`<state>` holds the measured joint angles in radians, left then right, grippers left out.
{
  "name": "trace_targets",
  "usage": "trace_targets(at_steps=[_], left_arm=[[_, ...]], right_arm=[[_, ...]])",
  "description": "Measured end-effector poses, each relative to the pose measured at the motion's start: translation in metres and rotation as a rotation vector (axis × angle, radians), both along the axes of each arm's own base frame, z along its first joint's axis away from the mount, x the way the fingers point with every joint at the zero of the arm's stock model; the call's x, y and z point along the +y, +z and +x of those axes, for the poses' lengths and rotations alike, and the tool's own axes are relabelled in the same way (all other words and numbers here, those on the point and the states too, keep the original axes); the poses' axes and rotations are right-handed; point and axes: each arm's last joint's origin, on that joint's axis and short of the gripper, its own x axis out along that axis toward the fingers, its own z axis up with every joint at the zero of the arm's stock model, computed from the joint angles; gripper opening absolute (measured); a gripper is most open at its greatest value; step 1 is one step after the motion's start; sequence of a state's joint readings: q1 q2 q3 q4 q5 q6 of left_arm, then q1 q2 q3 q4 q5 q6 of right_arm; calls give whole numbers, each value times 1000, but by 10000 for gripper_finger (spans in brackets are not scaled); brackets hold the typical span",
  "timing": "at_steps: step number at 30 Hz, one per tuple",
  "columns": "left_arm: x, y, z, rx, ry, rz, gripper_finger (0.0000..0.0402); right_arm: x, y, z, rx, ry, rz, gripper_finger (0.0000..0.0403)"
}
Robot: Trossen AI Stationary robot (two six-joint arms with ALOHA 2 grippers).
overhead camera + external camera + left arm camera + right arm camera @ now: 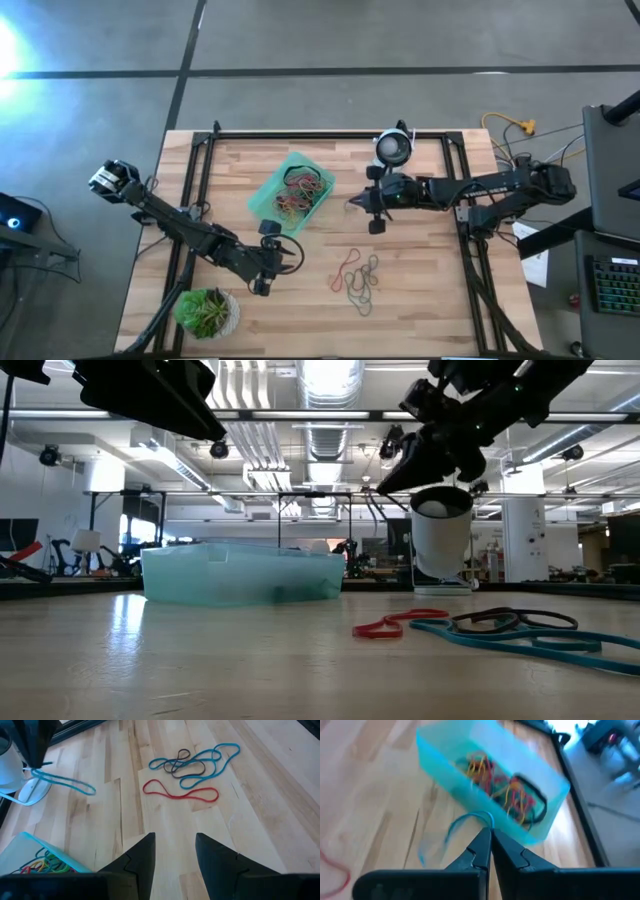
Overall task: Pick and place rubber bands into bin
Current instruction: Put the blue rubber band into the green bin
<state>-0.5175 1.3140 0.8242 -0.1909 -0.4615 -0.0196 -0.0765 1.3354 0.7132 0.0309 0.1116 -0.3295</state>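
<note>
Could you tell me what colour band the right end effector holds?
Blue band, clearest in right wrist view.

This is a robotics lab or workshop hall. Beyond the wooden table (420, 310), the low view shows a wide open room with exposed ceiling ducts (330, 400), strip lights and black metal frames (300, 510). From above, a grey concrete floor (300, 40), loose yellow cables (515, 127) and a keyboard (612, 285) beside the table's right edge.

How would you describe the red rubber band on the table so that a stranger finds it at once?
Start at the teal bin, then look toward the table's near edge for the small heap of loose bands. The red rubber band lies at the heap's edge, the only red loop there.
</note>
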Motion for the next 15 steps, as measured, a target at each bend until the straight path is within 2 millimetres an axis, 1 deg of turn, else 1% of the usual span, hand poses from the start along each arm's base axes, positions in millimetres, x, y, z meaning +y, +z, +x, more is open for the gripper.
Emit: trace_targets(at_steps=[10,15], left_arm=[[0,0,0,-1,0,0,125],[0,0,0,-1,0,0,125]], right_arm=[[-1,14,15,-203,47,-97,9],[-3,15,24,-292,59,-149,9]])
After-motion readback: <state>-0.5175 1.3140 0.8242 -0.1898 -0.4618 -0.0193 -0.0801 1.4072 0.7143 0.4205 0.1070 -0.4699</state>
